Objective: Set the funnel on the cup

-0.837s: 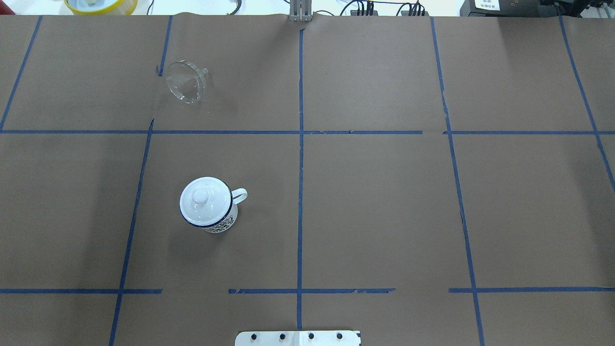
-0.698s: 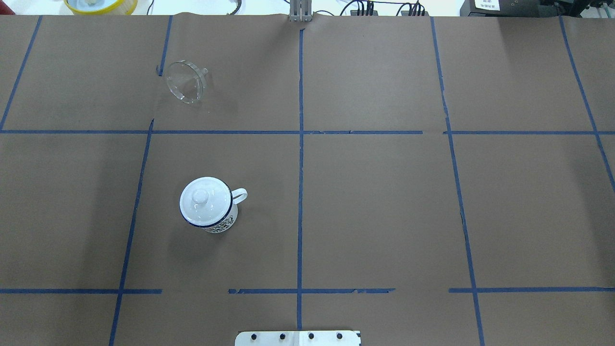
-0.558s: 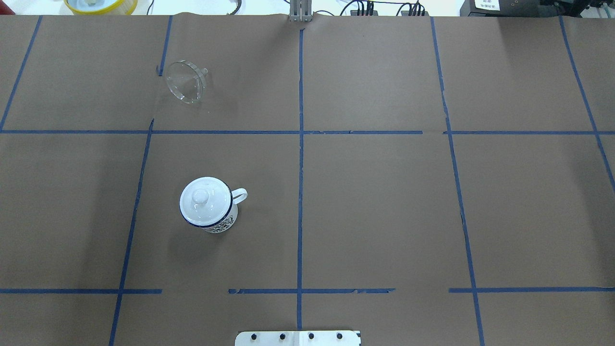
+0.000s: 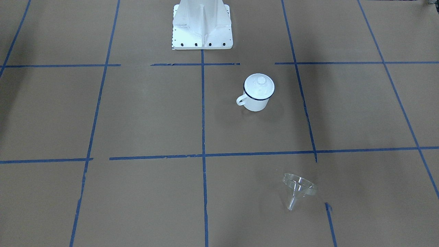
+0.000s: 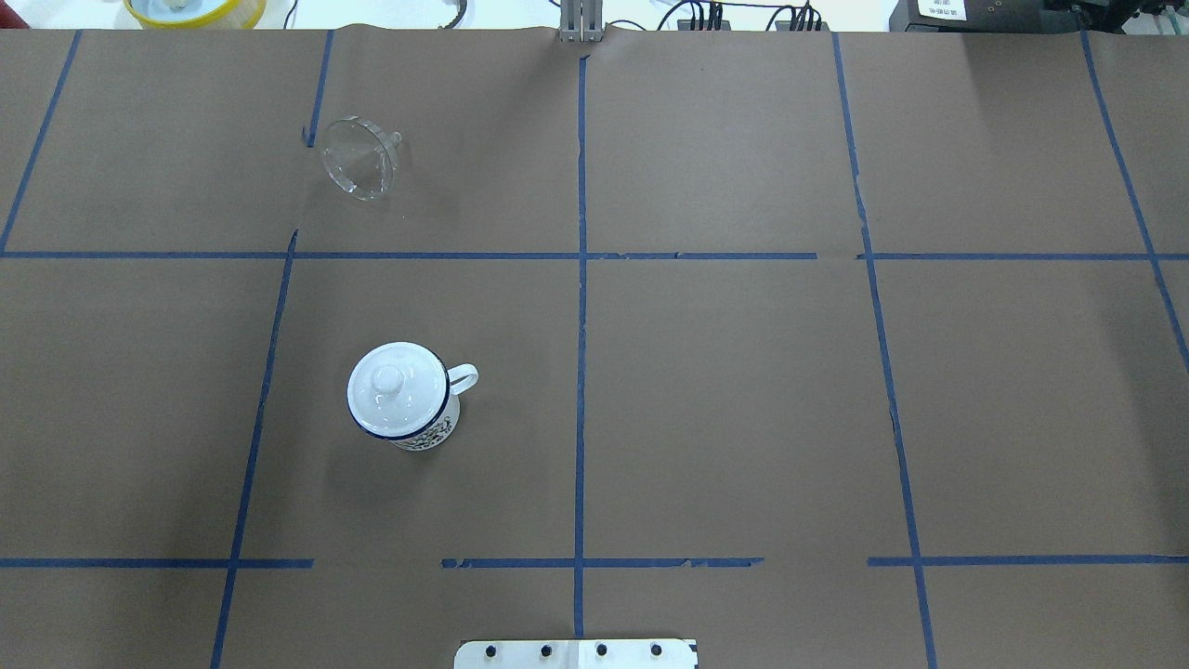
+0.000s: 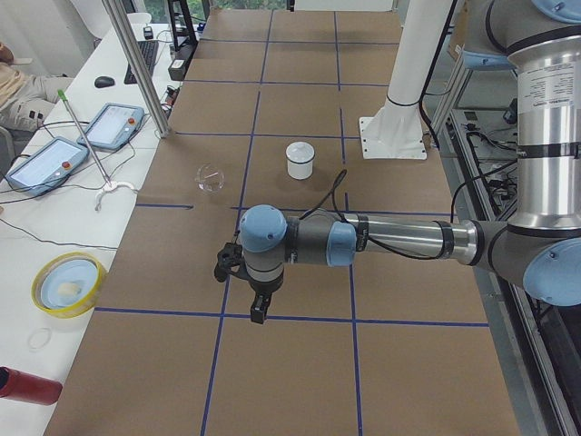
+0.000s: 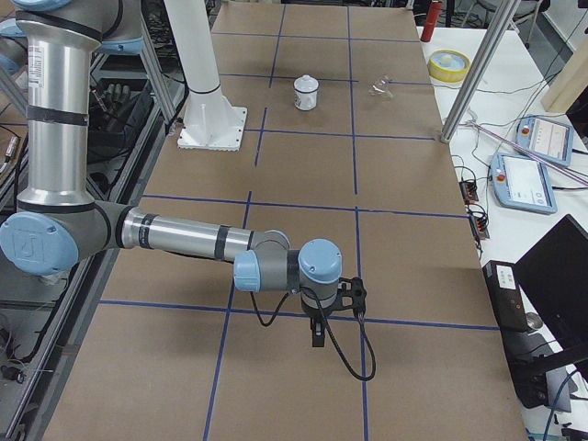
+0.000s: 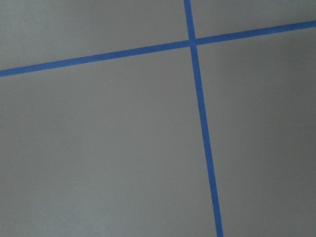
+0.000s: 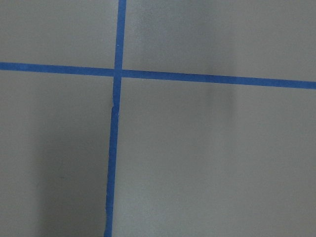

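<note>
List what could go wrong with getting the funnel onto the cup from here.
1. A knobbed lid sits on the cup. Unless it comes off first, the funnel would probably perch on the knob and slide off instead of seating in the opening.
2. The funnel is clear and lies tilted on its side, so a grasp may misjudge it, catch only the thin rim and slip.
</note>
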Robot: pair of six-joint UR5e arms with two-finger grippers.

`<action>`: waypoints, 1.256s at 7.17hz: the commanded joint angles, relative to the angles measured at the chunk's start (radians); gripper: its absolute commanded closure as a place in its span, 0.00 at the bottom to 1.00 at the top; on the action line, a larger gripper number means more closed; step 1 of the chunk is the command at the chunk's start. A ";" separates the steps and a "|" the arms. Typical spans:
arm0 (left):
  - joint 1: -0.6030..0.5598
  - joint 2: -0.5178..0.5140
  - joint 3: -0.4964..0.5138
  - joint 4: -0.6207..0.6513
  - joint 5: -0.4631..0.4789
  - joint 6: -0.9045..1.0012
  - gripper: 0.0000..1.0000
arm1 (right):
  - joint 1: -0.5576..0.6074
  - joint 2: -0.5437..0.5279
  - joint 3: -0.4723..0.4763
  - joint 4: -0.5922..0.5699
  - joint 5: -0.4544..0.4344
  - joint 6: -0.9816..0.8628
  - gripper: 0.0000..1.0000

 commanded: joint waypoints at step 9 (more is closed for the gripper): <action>0.529 -0.241 -0.271 -0.192 0.103 -1.135 0.00 | 0.000 0.000 0.000 0.000 0.000 0.000 0.00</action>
